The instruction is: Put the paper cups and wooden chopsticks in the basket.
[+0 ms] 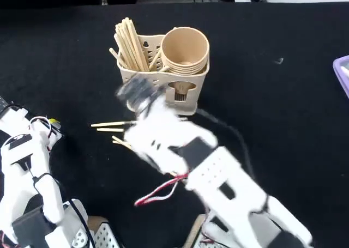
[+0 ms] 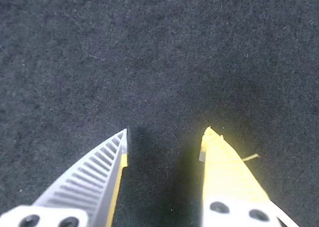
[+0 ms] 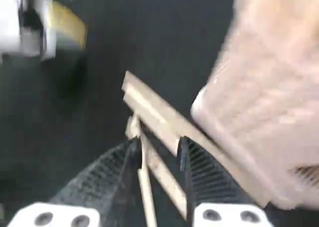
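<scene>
Near the basket (image 1: 200,78), blurred right fingers (image 3: 110,183) straddle loose chopsticks (image 3: 150,108), parted; left fingers (image 2: 99,178) parted too.

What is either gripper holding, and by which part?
Nothing is held. The left gripper is open over the table; the right gripper has its jaws open astride loose chopsticks beside the basket.

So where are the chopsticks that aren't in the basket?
In the high view the loose chopsticks lie on the black table, just in front of the basket, left of the right arm.
</scene>
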You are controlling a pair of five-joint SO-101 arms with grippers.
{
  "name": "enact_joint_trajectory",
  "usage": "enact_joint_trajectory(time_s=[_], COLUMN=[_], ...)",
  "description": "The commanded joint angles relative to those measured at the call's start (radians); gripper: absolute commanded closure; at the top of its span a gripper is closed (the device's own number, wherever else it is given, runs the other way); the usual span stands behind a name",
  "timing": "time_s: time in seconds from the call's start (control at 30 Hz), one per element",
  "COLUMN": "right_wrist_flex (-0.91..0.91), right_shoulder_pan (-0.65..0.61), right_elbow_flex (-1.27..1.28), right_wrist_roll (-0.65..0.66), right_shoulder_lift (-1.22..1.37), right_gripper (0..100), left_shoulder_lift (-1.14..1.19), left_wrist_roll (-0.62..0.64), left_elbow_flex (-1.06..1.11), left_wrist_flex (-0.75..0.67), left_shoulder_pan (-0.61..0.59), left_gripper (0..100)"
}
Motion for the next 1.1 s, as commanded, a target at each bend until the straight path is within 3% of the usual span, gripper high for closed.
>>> enact_joint_trajectory(time_s=[0.0, 0.1, 0.23, 0.4, 0.53, 0.63, 0.8, 1.07], right_wrist_flex=[-0.083, -0.132, -0.129, -0.044, 0.054, 0.098, 0.18, 0.311], right_shoulder_pan=[-0.054, -0.055, -0.049, -0.034, -0.026, -0.028, -0.026, -0.025], right_elbow_flex=[0.085, 0.081, 0.002, -0.101, -0.151, -0.159, -0.177, -0.182], right_wrist_roll=[0.038, 0.086, 0.229, 0.344, 0.354, 0.354, 0.354, 0.354], right_shoulder_lift=[0.125, 0.283, 0.478, 0.616, 0.63, 0.63, 0.513, 0.085], right_gripper=[79.9, 72.6, 73.6, 82.8, 99.2, 99.1, 98.8, 98.8], left_shoulder_lift=[-0.035, -0.035, -0.035, -0.035, -0.035, -0.035, -0.035, -0.035], left_wrist_roll=[0.003, 0.003, 0.003, 0.003, 0.003, 0.003, 0.003, 0.003], left_elbow_flex=[-0.016, -0.016, -0.016, -0.016, -0.016, -0.016, -0.015, -0.015], left_wrist_flex=[-0.014, -0.014, -0.014, -0.014, -0.014, -0.014, -0.014, -0.014], left_shoulder_pan=[-0.002, -0.002, -0.002, -0.002, -0.002, -0.002, -0.002, -0.002], left_gripper=[76, 76, 76, 76, 76, 76, 76, 76])
